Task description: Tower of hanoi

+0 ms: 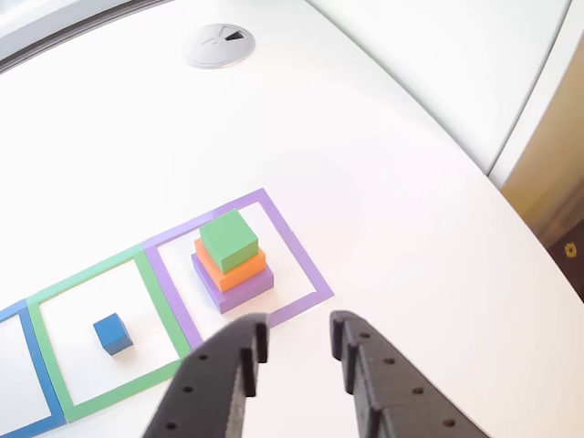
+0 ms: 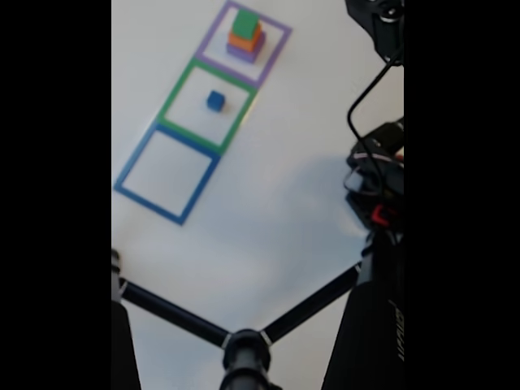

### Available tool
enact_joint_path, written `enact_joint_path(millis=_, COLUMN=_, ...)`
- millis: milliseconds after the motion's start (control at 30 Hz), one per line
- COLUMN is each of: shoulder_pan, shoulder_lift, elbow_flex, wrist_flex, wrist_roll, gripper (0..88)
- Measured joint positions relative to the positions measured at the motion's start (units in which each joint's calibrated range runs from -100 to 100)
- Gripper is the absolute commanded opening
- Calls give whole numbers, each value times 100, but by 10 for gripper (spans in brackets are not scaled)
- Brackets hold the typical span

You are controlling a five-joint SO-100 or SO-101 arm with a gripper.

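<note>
White tabletop (image 1: 383, 182) w/ three taped squares in a row. Gripper (image 1: 298, 342) empty, jaws parted, hovering just short of the purple square (image 1: 297, 251), where green block (image 1: 229, 239) tops orange slab (image 1: 239, 269) & purple slab (image 1: 239, 290). Blocks look light, rigid, prob. smooth; pinch green by opposite flat sides. Blue cube (image 1: 113, 334) sits in green square (image 1: 162, 306), well apart; cable grommet (image 1: 218, 45) far off.

White table (image 1: 383, 146) fills both views. Round grey cable grommet (image 1: 218, 45) set in it at top, left of centre, in the other view. Beige panel (image 1: 547, 164) beyond the right edge. Fixed view: black tripod legs (image 2: 183, 318) near bottom, black cable (image 2: 366, 89) looping at right.
</note>
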Motion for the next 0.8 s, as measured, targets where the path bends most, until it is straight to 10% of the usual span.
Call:
enact_joint_path(millis=167, shoulder_pan=47, shoulder_lift=-8, elbow_flex=629, wrist_flex=-363, wrist_roll=0, gripper=308)
enact_joint_path(millis=800, shoulder_pan=293, shoulder_lift=127, elbow_flex=4914, wrist_flex=-4917, wrist_roll=0, gripper=403)
